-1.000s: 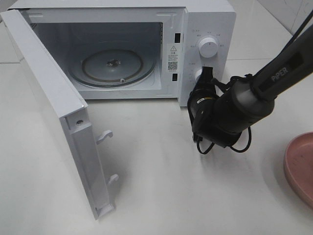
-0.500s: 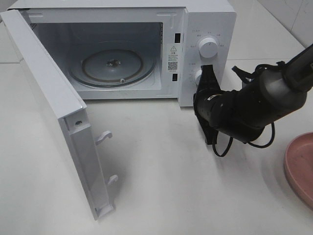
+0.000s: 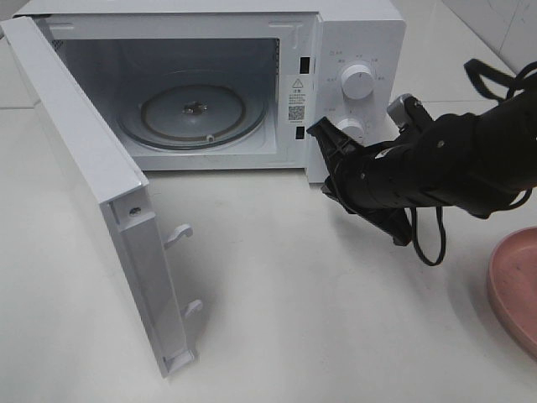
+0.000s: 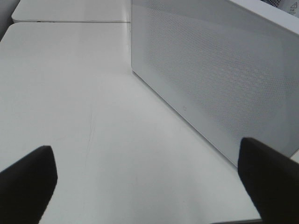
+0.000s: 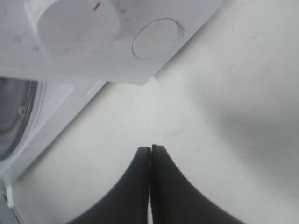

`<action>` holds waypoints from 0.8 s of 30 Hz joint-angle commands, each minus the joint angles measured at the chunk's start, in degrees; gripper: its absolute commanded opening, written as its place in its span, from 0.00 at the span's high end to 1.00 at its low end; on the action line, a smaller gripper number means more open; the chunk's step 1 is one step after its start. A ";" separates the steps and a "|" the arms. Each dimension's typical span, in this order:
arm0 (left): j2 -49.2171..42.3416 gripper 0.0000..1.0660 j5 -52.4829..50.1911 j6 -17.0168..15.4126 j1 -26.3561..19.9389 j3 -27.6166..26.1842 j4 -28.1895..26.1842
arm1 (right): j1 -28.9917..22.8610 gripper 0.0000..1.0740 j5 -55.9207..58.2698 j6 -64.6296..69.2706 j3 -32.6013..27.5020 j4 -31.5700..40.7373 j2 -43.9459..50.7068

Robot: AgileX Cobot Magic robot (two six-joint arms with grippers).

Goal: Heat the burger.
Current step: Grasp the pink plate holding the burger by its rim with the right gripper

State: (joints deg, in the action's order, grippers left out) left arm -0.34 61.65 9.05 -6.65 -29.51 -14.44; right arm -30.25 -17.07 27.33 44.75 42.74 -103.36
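The burger is not in any view. The white microwave (image 3: 357, 50) stands at the back with its door (image 3: 92, 176) swung wide open to the left; the glass turntable (image 3: 191, 113) inside is bare. My right gripper (image 3: 323, 134) is shut and empty, just in front of the microwave's control panel, near the lower knob (image 3: 352, 128). In the right wrist view its fingertips (image 5: 150, 148) are pressed together over the table below a knob (image 5: 74, 23) and a round button (image 5: 155, 38). My left gripper (image 4: 145, 182) is open and empty beside the outer face of the door (image 4: 210, 70).
A pink plate (image 3: 513, 290) lies at the right edge of the table; only part of it shows, and nothing shows on that part. Two door latch hooks (image 3: 180, 233) stick out from the open door. Cables (image 3: 432, 239) hang from the right arm.
The right arm has swung its wrist up and to the right. The gripper, earlier pointing down below the knobs, now points left toward the control panel. The microwave has not moved.
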 commanded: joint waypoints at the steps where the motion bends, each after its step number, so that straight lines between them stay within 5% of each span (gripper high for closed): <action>1: -1.32 0.08 -0.52 -0.11 0.23 0.00 -0.40 | 1.49 0.97 6.19 -6.59 -0.17 -4.41 2.69; 15: -1.32 0.08 -0.52 -0.11 0.23 0.00 -0.40 | 4.70 0.93 37.82 -18.62 -0.17 -35.87 15.99; 24: -1.32 0.08 -0.52 -0.11 0.23 0.00 -0.40 | 4.70 0.82 50.99 -19.65 -0.17 -44.06 21.43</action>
State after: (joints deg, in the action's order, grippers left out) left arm -0.34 61.65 9.05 -6.65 -29.51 -14.44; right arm -25.84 32.14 8.65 44.69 0.00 -82.62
